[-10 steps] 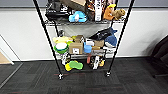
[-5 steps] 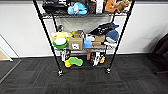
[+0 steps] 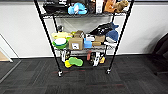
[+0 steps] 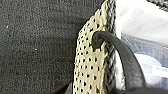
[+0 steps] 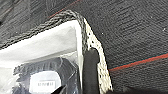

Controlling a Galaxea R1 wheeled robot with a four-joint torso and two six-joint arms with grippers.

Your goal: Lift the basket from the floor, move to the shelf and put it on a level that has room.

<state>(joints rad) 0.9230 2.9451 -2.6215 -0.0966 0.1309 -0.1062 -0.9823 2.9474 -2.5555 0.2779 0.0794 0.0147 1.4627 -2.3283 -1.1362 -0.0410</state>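
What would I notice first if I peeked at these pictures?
Probably the tall black shelf against the white wall, stuffed with toys: a blue plush on an upper tier, a plush shark and a cardboard box on the middle one. Up close in the wrist views, you'd spot the checkered basket with its black loop handle, over dark carpet.

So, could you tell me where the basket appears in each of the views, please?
Head view: the shelf stands ahead on the dark carpet.
Left wrist view: the basket's woven wall and loop handle, close up.
Right wrist view: the basket's braided corner and pale lining.
Shared landmark: the dark carpet.
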